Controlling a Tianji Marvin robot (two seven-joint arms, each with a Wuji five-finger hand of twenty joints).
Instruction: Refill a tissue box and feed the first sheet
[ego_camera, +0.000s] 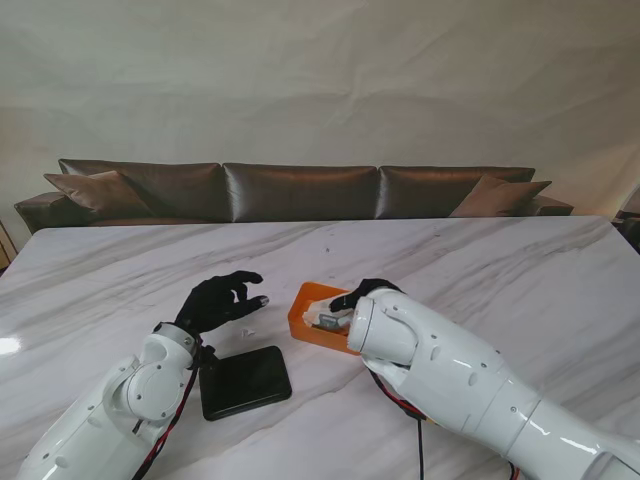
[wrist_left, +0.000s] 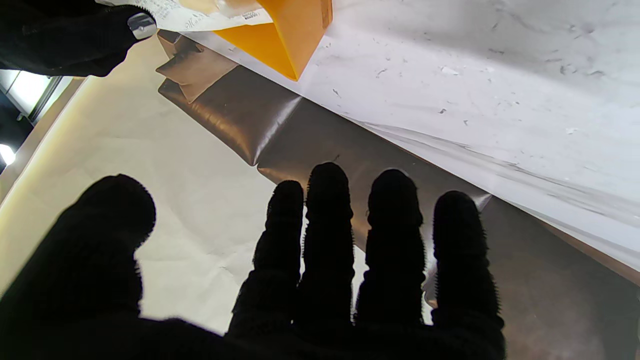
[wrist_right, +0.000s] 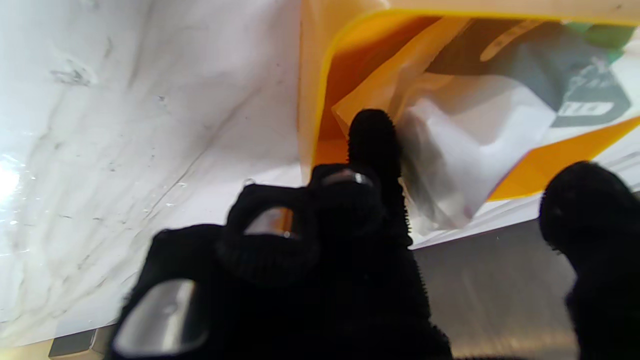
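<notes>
Right hand (ego_camera: 362, 296) fingers pinch the tissue pack (wrist_right: 450, 165) inside the orange box (ego_camera: 310, 312); seat it flat. Left hand (ego_camera: 222, 300) hovers beside it, spread and empty.

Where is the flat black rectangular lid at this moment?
In the stand's view the flat black rectangular lid lies on the marble table, nearer to me than the left hand and left of the orange tissue box.

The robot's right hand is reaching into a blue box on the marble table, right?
Not quite: the tissue box is orange, not blue. The stand view shows it on the marble table, and the right wrist view shows the right hand reaching into its open side.
</notes>
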